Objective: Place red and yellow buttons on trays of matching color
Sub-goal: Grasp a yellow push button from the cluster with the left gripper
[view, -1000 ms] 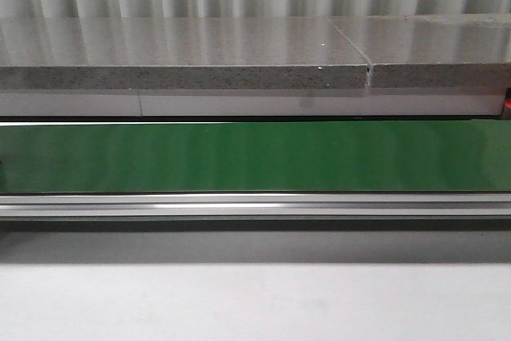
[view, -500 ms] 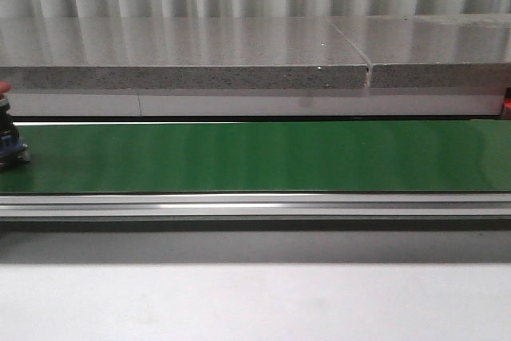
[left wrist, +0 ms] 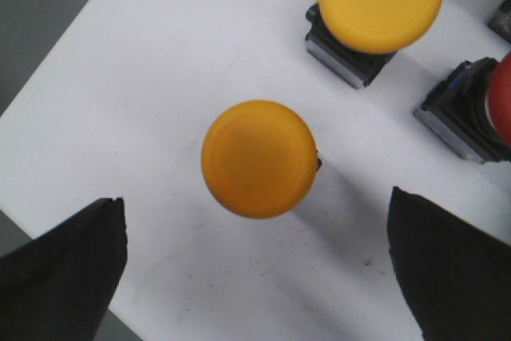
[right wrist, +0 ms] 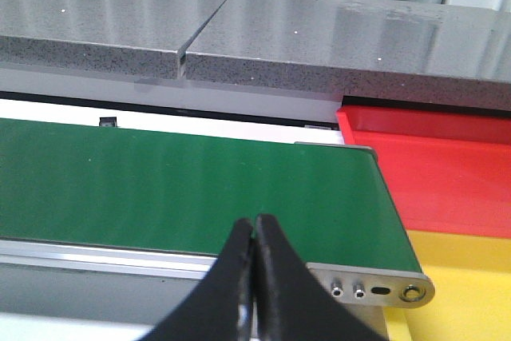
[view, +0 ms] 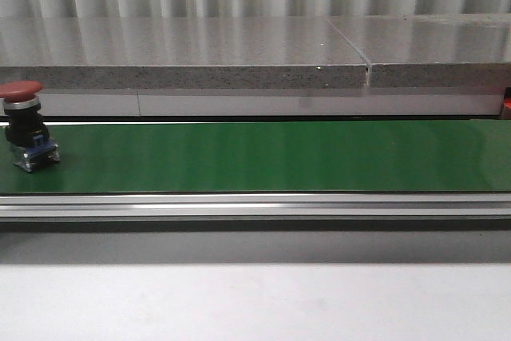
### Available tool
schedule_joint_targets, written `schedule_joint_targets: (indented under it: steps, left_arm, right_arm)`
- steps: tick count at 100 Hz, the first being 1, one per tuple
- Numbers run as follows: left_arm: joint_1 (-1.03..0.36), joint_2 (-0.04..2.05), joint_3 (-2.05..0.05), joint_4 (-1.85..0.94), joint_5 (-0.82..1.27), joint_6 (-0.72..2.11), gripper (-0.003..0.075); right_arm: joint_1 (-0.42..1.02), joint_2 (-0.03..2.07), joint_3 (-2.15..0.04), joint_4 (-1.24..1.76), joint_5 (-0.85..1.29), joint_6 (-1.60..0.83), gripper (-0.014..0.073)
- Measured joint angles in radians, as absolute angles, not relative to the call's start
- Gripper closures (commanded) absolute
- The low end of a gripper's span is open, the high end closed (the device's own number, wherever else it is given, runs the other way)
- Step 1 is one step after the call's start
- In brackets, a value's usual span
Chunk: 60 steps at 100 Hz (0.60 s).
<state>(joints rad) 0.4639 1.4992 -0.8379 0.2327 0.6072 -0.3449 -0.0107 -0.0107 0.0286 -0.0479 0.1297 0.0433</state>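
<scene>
A red button (view: 26, 124) with a black base stands on the green conveyor belt (view: 263, 156) at its far left end in the front view. In the left wrist view, a yellow button (left wrist: 259, 159) stands on a white surface (left wrist: 160, 61) just ahead of my open left gripper (left wrist: 257, 265); nothing is between its fingers. A second yellow button (left wrist: 381, 1) and a red button (left wrist: 499, 101), cut by the frame edge, stand further off. My right gripper (right wrist: 255, 225) is shut and empty over the belt's near rail, beside the red tray (right wrist: 435, 173) and yellow tray (right wrist: 459, 277).
A grey stone ledge (view: 184, 57) runs behind the belt, with a corrugated wall beyond. An aluminium rail (view: 255, 205) borders the belt's front. The white surface's edge (left wrist: 48, 77) drops off to one side of the left gripper.
The red button has ridden in on the belt from the left edge; a second ago the belt was bare, half a second ago only part of the button showed.
</scene>
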Motion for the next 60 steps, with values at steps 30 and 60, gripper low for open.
schedule_joint_targets:
  steps: [30, 60]
  left_arm:
    - [0.467, 1.626, -0.905, 0.242, 0.574, -0.345, 0.0099]
    - [0.467, 1.7, -0.933, 0.244, 0.558, -0.346, 0.0153]
  right_arm:
    - [-0.011, -0.011, 0.029, -0.048, 0.13, 0.043, 0.0662]
    - [-0.011, -0.011, 0.029, -0.048, 0.13, 0.043, 0.0662]
